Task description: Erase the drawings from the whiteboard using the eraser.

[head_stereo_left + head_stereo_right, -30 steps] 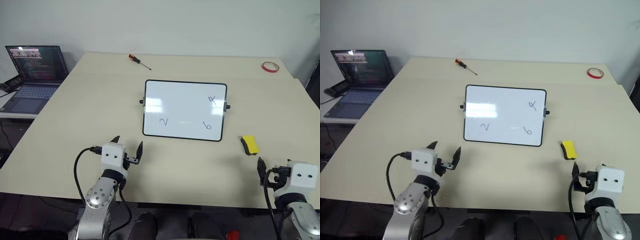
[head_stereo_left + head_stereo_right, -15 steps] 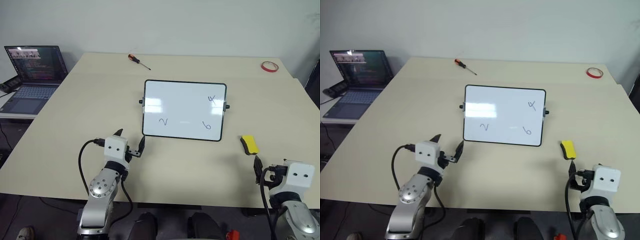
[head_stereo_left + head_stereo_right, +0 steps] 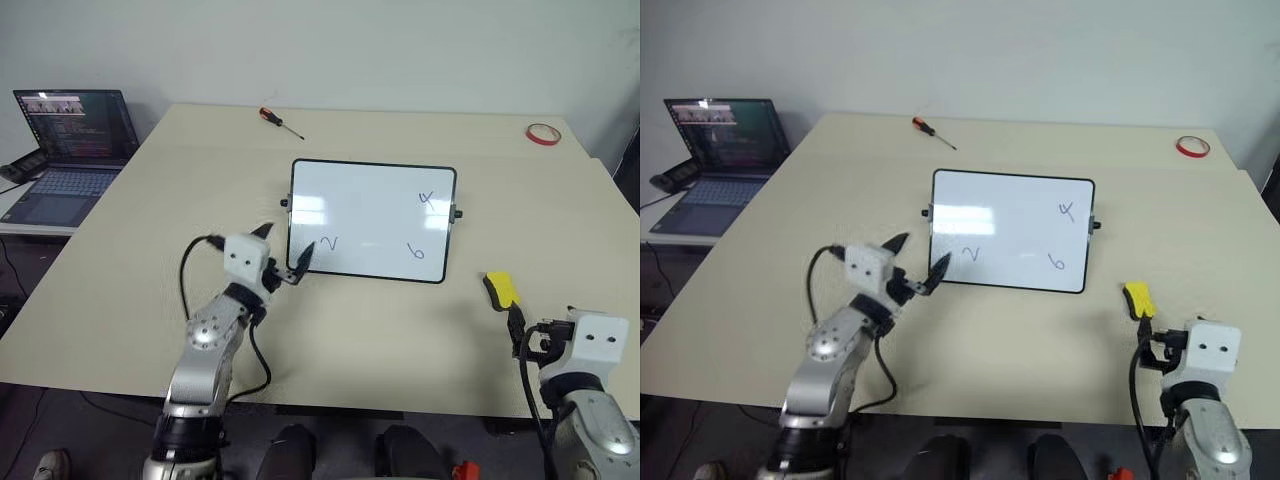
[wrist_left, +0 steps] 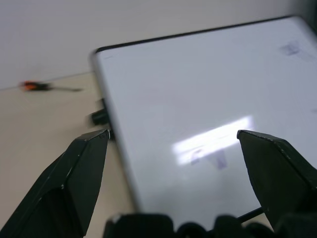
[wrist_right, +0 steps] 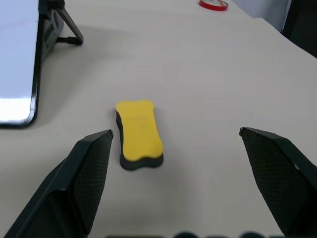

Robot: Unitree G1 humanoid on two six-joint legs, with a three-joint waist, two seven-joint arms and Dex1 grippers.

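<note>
The whiteboard (image 3: 370,200) stands tilted on the middle of the table, with black knobs on its short sides. Its drawings are an x-like mark (image 3: 425,198), a "6" loop (image 3: 415,250) and a wavy squiggle (image 3: 327,243). My left gripper (image 3: 285,248) is open at the board's near left corner, close to the squiggle; in the left wrist view the board's face (image 4: 198,99) lies between the open fingers. The yellow eraser (image 3: 500,290) with a black underside lies on the table to the right of the board. My right gripper (image 5: 174,133) is open just short of the eraser (image 5: 139,131).
A screwdriver (image 3: 280,122) lies at the table's far side and a red tape ring (image 3: 541,133) at the far right corner. An open laptop (image 3: 70,140) sits on a lower surface off the table's left edge.
My left gripper has risen and swung forward and to the right, from the table's near edge to the board's near left corner. The right gripper has edged a little toward the eraser.
</note>
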